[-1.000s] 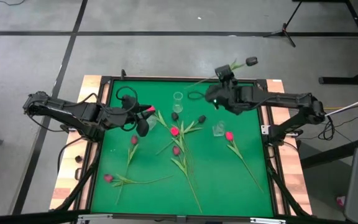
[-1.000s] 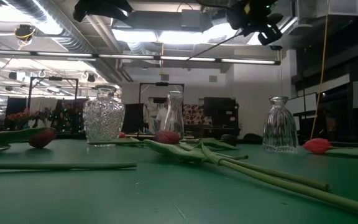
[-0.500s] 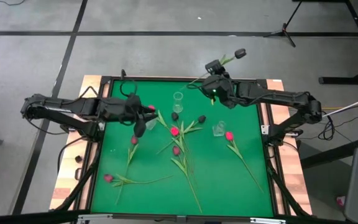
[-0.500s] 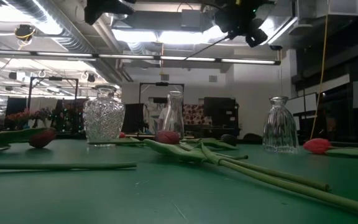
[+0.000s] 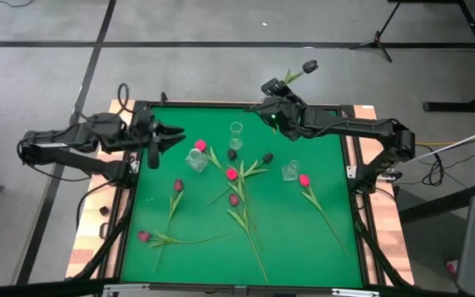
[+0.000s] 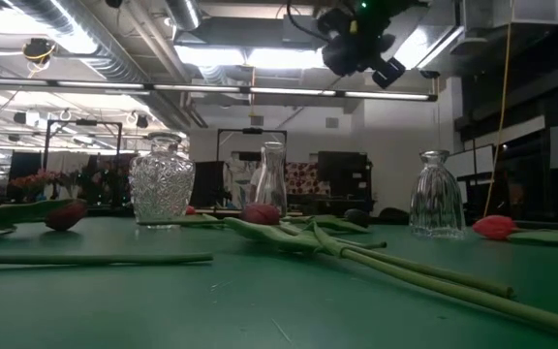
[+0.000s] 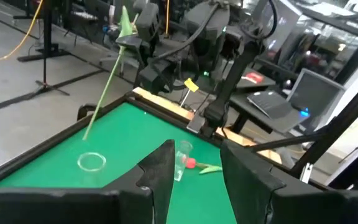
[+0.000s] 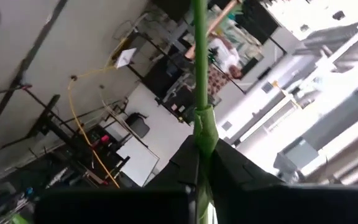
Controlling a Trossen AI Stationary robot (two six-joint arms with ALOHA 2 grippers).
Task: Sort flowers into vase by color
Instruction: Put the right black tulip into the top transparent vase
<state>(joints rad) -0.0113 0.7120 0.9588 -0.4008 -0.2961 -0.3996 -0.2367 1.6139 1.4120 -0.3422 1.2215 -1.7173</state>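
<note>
My right hand (image 5: 277, 88) grips a dark-headed, green-stemmed tulip (image 5: 309, 66) above the green worktop's (image 5: 303, 239) far edge; my left hand (image 5: 176, 132) hovers open.

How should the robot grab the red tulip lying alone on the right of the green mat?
Probably by the bare stem, partway down from the red tulip head, with the fingers coming straight down across it. It lies flat and alone, so both sides of the thin stem are free.

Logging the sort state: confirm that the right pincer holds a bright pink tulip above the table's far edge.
Wrong on colour. The right pincer does grip a tulip by its stem above the table's far edge, but the high view shows its head near-black, not bright pink.
</note>
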